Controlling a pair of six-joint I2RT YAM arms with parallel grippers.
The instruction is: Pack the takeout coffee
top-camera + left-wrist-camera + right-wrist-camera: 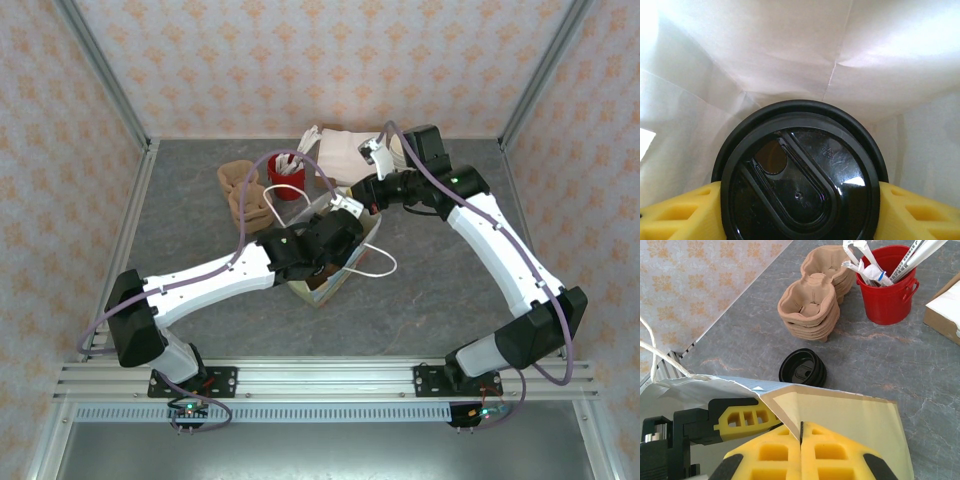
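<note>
Hazard: if the left pincer [800, 212] lets go before the cup base sits flat on the bag floor, the takeout coffee [799, 172] can tip and leak through the sip hole. A finger catching on withdrawal could tear the thin wall. The left pincer stands partly open, its yellow latticed fingers [675, 216] clamped either side of the cup inside the white paper bag [790, 60]. The right pincer [801, 440] is fully closed on the bag's rim. The lid is round, glossy, ribbed black plastic; the bag is matte, creased paper.

Bright, even light, soft shadows; blown-out glow through the white bag [790, 50], glare on the black lid [855, 180].
</note>
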